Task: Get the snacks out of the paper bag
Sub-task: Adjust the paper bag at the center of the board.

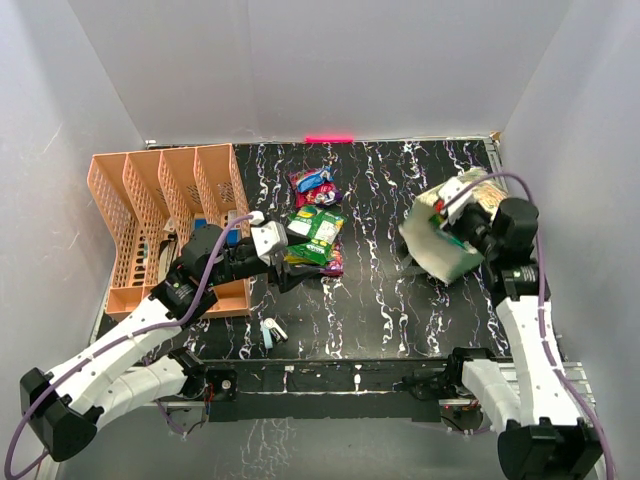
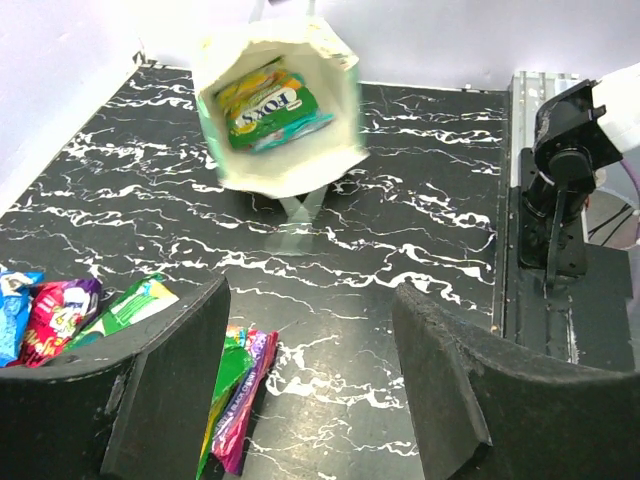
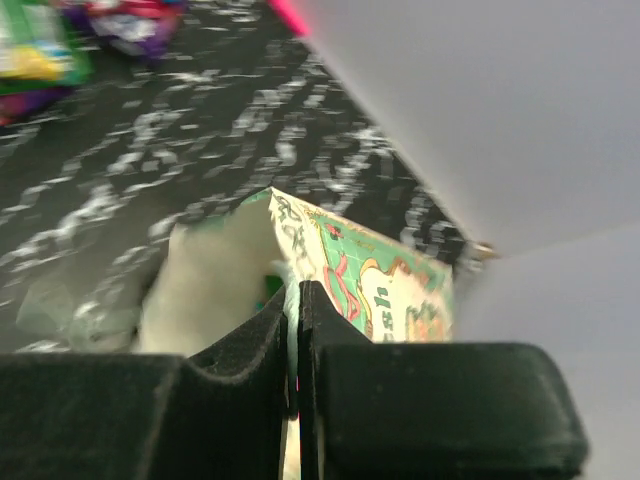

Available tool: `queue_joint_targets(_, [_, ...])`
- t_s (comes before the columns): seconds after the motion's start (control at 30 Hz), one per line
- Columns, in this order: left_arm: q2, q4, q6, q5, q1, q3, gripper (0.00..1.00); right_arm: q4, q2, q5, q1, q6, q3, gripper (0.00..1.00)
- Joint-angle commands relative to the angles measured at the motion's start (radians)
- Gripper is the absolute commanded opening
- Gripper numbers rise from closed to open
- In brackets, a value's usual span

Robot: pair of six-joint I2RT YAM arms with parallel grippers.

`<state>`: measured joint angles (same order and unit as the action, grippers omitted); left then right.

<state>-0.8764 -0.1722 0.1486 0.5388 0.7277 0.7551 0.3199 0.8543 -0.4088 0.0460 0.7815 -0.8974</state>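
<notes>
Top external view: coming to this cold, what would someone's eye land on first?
The cream paper carrier bag with green print, at the right of the black marbled table, pinched at its rim by the shut right gripper and tipped mouth-first toward the middle; a green glossy packet shows inside. Next, the heap of bright crinkly snack packets left of centre, the open left gripper beside it.

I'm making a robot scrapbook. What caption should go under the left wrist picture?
Open left gripper faces the tipped paper bag, a green FOX'S packet showing inside.
</notes>
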Motion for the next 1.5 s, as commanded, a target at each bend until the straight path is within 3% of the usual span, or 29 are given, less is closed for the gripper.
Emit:
queue_joint_targets(0.0, [-0.010, -0.044, -0.034, 0.066, -0.005, -0.003, 0.64, -0.045, -0.151, -0.253, -0.006, -0.192, 0.109, 0.07])
queue_joint_targets(0.27, [-0.058, -0.150, -0.114, 0.093, 0.046, -0.028, 0.60, -0.018, -0.313, -0.186, -0.006, -0.432, 0.190, 0.07])
queue_joint_targets(0.5, [-0.201, -0.242, 0.073, -0.330, 0.429, -0.027, 0.59, 0.003, -0.282, -0.281, -0.006, -0.473, 0.159, 0.07])
queue_joint_targets(0.7, [-0.526, -0.275, 0.322, -0.498, 0.584, 0.116, 0.58, 0.073, -0.304, -0.286, -0.008, -0.482, 0.104, 0.07])
queue_joint_targets(1.03, [-1.004, -0.490, 0.675, -0.635, 0.600, 0.330, 0.62, 0.159, -0.351, -0.320, -0.029, -0.504, 0.045, 0.07])
queue_joint_targets(1.23, [-1.133, -0.509, 0.676, -0.597, 0.528, 0.447, 0.36, 0.169, -0.354, -0.307, -0.038, -0.482, 0.039, 0.07])
queue_joint_targets(1.47, [-1.228, -0.419, 0.726, -0.540, 0.468, 0.565, 0.33, 0.156, -0.345, -0.313, -0.071, -0.475, 0.025, 0.07])
